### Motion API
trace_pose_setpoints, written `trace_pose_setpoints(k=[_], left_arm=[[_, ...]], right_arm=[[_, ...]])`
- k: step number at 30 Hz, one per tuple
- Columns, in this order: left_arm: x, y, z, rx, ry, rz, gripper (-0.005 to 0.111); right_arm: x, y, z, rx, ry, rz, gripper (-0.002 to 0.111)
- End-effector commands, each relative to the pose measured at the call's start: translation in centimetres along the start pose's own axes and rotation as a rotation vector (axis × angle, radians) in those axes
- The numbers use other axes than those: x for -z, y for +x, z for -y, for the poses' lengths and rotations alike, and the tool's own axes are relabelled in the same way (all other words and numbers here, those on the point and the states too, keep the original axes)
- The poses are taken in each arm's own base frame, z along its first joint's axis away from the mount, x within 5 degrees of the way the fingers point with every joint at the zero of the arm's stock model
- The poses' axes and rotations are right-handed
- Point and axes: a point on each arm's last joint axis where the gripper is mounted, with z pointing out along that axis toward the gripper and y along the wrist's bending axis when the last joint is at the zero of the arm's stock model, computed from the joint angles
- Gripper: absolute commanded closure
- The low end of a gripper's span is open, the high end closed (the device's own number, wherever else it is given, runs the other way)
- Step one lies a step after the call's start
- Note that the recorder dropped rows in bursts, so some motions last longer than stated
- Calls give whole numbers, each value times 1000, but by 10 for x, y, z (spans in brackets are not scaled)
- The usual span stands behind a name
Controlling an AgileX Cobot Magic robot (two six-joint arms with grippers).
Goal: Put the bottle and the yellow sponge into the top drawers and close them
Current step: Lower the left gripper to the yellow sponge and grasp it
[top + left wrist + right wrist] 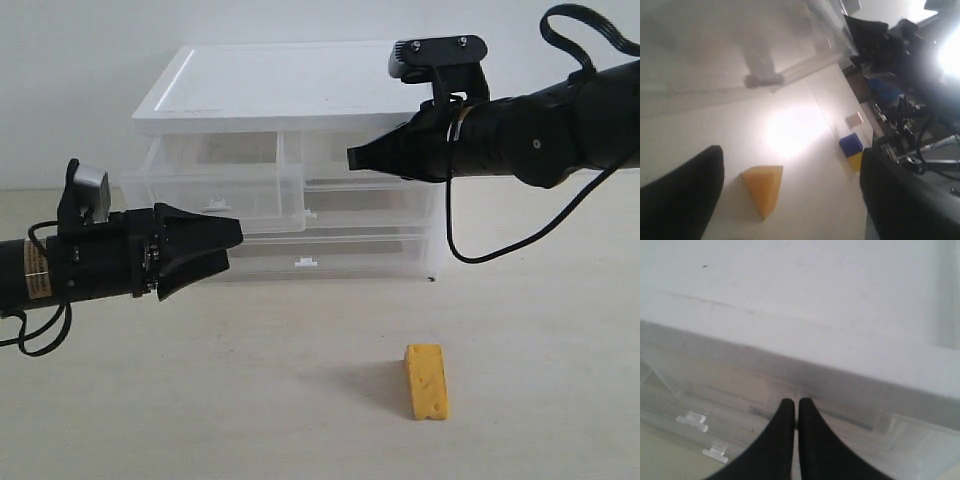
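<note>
The yellow sponge (426, 381) lies on the table in front of the drawer unit, to the right. In the left wrist view the sponge (762, 190) rests on the table ahead of my wide-apart fingers (682, 195). My left gripper (232, 245) is open and empty, just in front of the pulled-out top left drawer (215, 190). Slanting downward, my right gripper (352, 158) is shut on nothing, its tips at the front of the top right drawer (335, 150). Its closed tips (796, 407) sit just under the white top (840, 290). The bottle is not in view.
Two full-width drawers (330, 250) with small white handles (306, 263) sit below the top pair. A blue and yellow block (852, 147) and dark equipment (900, 75) stand beyond the table in the left wrist view. The right arm's cable (500, 245) hangs beside the unit.
</note>
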Motion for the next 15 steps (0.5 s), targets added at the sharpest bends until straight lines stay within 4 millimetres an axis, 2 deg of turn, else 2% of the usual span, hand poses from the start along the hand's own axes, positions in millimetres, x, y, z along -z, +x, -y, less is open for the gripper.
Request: trace_pose_setpoints(k=[1, 2, 3, 4, 6, 8, 10, 11, 15], left_arm=[[6, 30, 23, -28, 26, -126, 34], [5, 40, 25, -35, 30, -138, 34], [0, 62, 32, -42, 46, -183, 35], [-4, 69, 36, -35, 58, -204, 35], [-30, 92, 40, -68, -65, -332, 35], [-56, 98, 50, -120, -123, -395, 35], [-88, 99, 68, -201, -179, -443, 35], [-95, 98, 71, -212, -225, -449, 35], [-146, 95, 100, -349, -404, -392, 35]], right_arm=[[5, -6, 1, 11, 2, 18, 108], [5, -6, 1, 11, 2, 18, 108], [5, -6, 1, 11, 4, 13, 108], [5, -5, 1, 11, 5, 7, 108], [5, -4, 2, 16, 7, -5, 108], [5, -3, 2, 16, 9, -16, 108], [5, -2, 2, 20, 11, -29, 108], [5, -2, 2, 23, 12, -31, 108], [5, -1, 2, 32, 14, -44, 108]])
